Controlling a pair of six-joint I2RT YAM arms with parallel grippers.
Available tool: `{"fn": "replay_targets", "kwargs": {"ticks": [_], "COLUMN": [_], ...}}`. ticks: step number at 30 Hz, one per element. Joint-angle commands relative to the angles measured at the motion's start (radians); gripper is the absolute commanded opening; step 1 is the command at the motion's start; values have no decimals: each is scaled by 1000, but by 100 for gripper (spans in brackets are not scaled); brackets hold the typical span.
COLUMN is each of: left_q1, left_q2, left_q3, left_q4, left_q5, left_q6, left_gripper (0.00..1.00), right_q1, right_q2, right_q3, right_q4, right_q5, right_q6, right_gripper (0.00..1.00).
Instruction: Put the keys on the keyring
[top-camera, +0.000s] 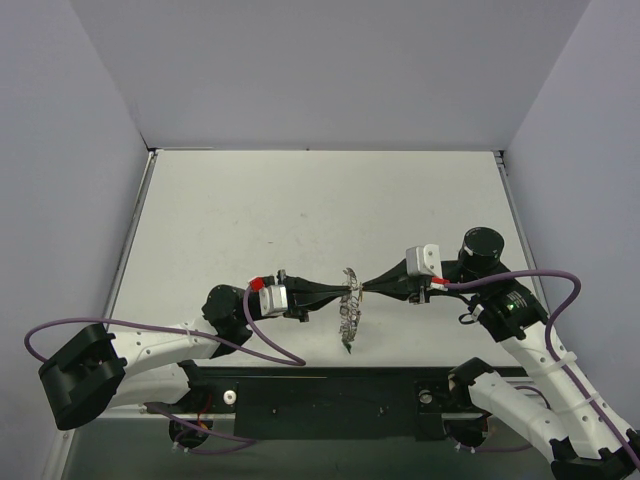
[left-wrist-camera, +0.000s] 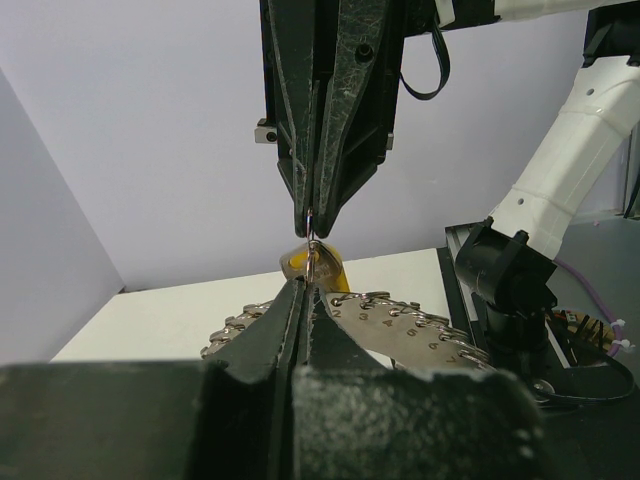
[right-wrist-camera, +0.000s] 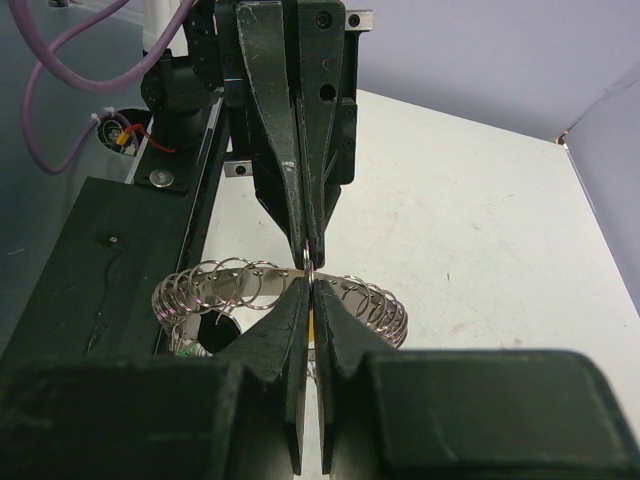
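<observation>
The keyring (top-camera: 349, 310) is held edge-on above the table between my two grippers. In the left wrist view it is a silvery numbered band (left-wrist-camera: 400, 325) with small wire loops, and the loops also show in the right wrist view (right-wrist-camera: 220, 285). My left gripper (top-camera: 340, 298) (left-wrist-camera: 305, 287) is shut on the keyring's rim. My right gripper (top-camera: 363, 290) (right-wrist-camera: 311, 287) meets it tip to tip and is shut on a thin wire loop at the rim, near the yellow key. A green key (top-camera: 347, 349) (right-wrist-camera: 188, 351) hangs at the ring's near end. The blue key is hidden.
The white table (top-camera: 320, 210) lies between grey walls. The black base rail (top-camera: 330, 395) runs along the near edge under the ring. Purple cables (top-camera: 270, 350) loop off both arms. The right arm's black joint (left-wrist-camera: 505, 275) stands close to the ring.
</observation>
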Motion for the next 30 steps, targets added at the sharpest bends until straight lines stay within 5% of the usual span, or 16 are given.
{"fn": "replay_targets", "kwargs": {"ticks": [1, 30], "left_q1": [5, 6], "left_q2": [-9, -14], "left_q3": [28, 26], "left_q4": [54, 62], "left_q5": [-11, 6], "left_q6": [37, 31], "left_gripper": [0, 0], "right_q1": [5, 6], "right_q2": [-3, 1], "right_q3": [5, -6], "right_q4": [40, 39], "right_q5": [-41, -17], "right_q6": [14, 8], "right_gripper": [0, 0]}}
